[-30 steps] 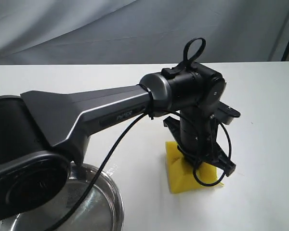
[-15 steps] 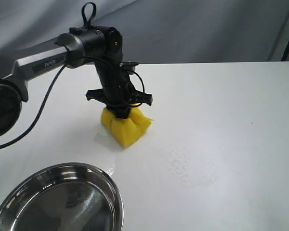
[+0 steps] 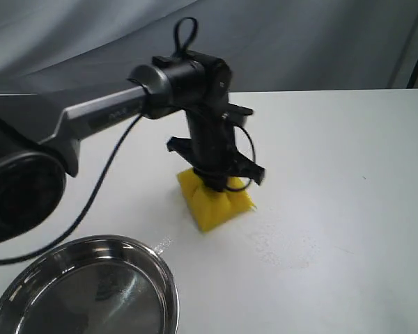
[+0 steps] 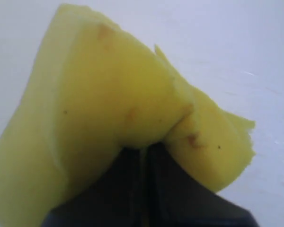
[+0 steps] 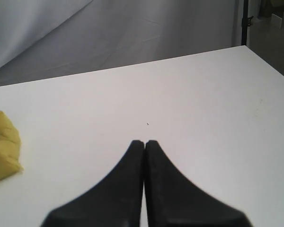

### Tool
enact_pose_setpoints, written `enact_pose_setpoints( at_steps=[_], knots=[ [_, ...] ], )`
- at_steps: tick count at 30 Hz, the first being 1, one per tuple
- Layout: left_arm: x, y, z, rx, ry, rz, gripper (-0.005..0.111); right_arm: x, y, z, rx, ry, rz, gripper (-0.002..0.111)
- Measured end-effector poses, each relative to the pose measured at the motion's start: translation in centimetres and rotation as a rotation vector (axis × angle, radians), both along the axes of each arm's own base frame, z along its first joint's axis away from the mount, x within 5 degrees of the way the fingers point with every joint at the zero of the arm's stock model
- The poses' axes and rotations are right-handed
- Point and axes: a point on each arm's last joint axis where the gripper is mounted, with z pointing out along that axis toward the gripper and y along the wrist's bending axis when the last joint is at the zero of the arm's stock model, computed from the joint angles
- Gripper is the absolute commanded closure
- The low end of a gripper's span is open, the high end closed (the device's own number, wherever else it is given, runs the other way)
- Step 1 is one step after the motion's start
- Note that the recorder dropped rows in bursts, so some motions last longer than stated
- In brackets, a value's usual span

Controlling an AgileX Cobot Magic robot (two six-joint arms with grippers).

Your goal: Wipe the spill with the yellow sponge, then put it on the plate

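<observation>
The left gripper [image 3: 217, 186] reaches in from the left and points straight down at the middle of the white table [image 3: 348, 174]. Its fingers are clamped on the top of the yellow sponge [image 3: 219, 206], which bulges out to either side of them and presses its underside against the tabletop. In the left wrist view the two dark fingers [image 4: 132, 182] sit almost together, pinching a deep fold into the foam, and the sponge [image 4: 109, 94] carries a few small brownish-orange marks. Of the spill [image 3: 282, 245] only a faint speckled wet sheen shows on the table, just to the right of the sponge and a little nearer. The plate [image 3: 173, 285] lies at the near left, well apart from the sponge, its shiny bowl empty and partly cut off by the picture's edge. The right gripper [image 5: 144, 143] hovers above bare table with its fingers pressed together on nothing; from its view the sponge [image 5: 2, 146] sits off to one side. A grey cloth backdrop [image 3: 299, 42] hangs behind the far edge of the table.
</observation>
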Motion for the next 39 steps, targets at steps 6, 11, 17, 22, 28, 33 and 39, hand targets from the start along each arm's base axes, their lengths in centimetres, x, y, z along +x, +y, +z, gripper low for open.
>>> enact_pose_setpoints(
  at_steps=[6,11,17,22,28,33,39],
  knots=[
    [-6.1,-6.1,0.0,-0.039,0.024,-0.213,0.107,0.0,0.0,0.0,0.0,0.0,0.0,0.108],
    [-7.3,-7.1,0.0,-0.039,0.016,-0.267,0.107,0.0,0.0,0.0,0.0,0.0,0.0,0.108],
    [-5.6,-5.7,-0.1,-0.047,0.038,-0.199,0.107,0.0,0.0,0.0,0.0,0.0,0.0,0.108],
    [-1.6,-1.7,-0.5,-0.088,0.098,-0.023,0.107,0.0,0.0,0.0,0.0,0.0,0.0,0.108],
    [3.3,4.6,-0.6,-0.076,0.092,0.142,0.107,0.0,0.0,0.0,0.0,0.0,0.0,0.108],
    [5.4,7.9,-0.6,-0.064,0.084,0.232,0.107,0.0,0.0,0.0,0.0,0.0,0.0,0.108],
    [5.1,7.5,-0.6,-0.05,0.075,0.215,0.107,0.0,0.0,0.0,0.0,0.0,0.0,0.108]
  ],
)
